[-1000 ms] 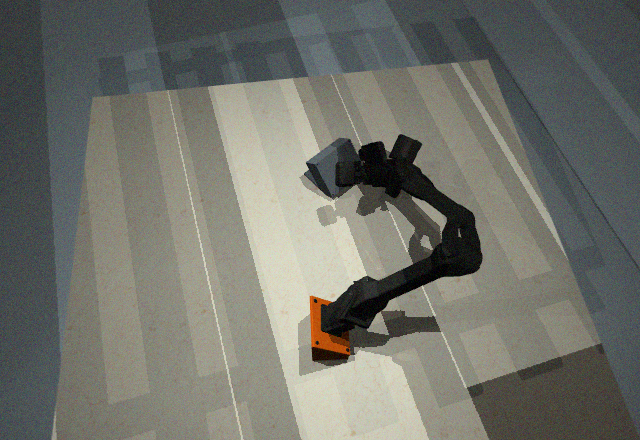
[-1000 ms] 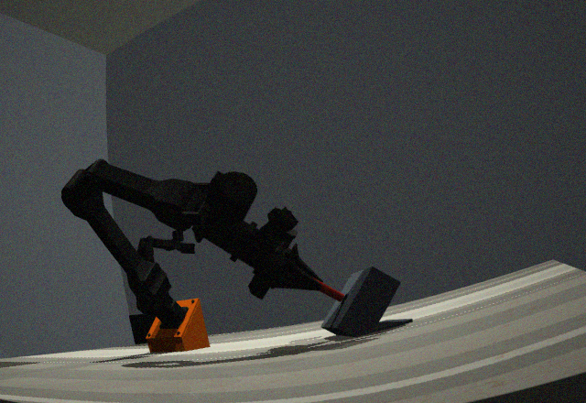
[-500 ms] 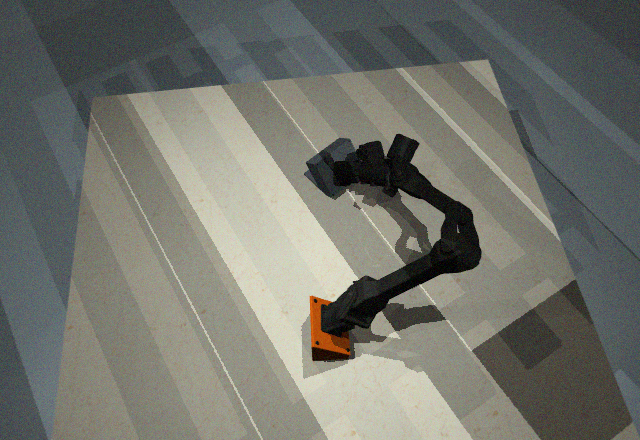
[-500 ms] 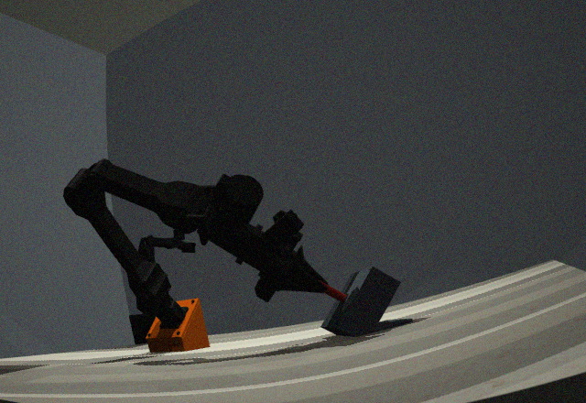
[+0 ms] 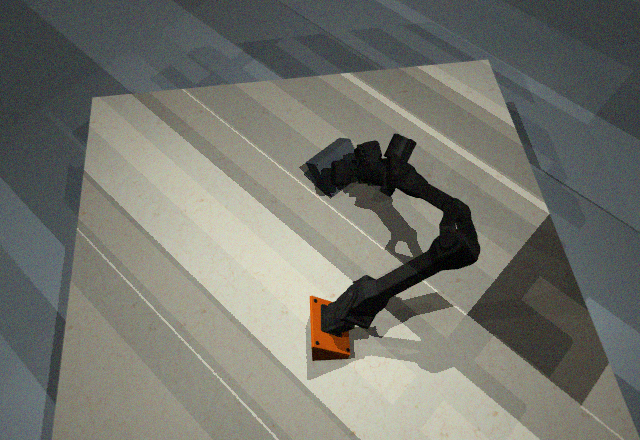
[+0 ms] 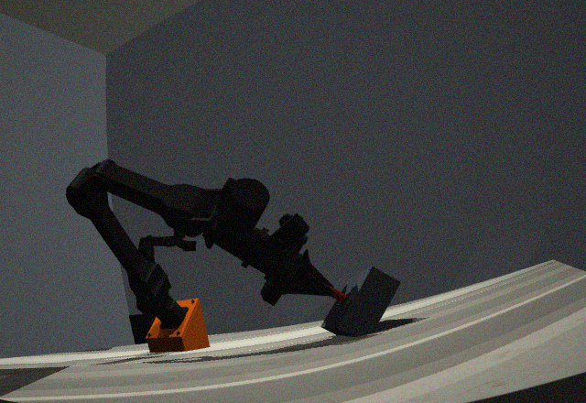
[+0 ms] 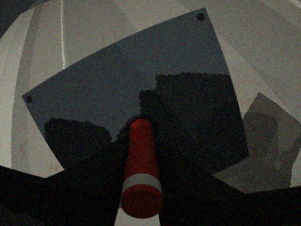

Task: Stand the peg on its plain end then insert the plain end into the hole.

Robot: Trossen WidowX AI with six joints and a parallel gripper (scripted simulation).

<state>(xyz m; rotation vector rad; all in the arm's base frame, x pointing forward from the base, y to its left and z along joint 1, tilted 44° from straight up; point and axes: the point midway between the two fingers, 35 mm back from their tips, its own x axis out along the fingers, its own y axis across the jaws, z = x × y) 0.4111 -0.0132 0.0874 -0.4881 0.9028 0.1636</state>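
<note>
The red peg [image 6: 338, 293] [image 7: 142, 155] is held by the gripper [image 6: 331, 288], which is shut on it. The white band [image 7: 142, 181] is at the near end in the wrist view, and the plain end points away toward the panel. The grey-blue sloped panel [image 5: 331, 156] [image 6: 363, 301] [image 7: 113, 75] stands tilted on the table. The plain end is at the dark hole [image 7: 141, 116], whose rim shows around it; how far it is inside cannot be told. In the top view the arm hides the peg and the hole.
The orange base [image 5: 330, 329] [image 6: 194, 327] carries the black arm, which bends over the table [image 5: 206, 249] to the panel. Dark shadows of the arm lie across the panel face and the table. Small dark spots [image 7: 200, 17] mark the panel's corners.
</note>
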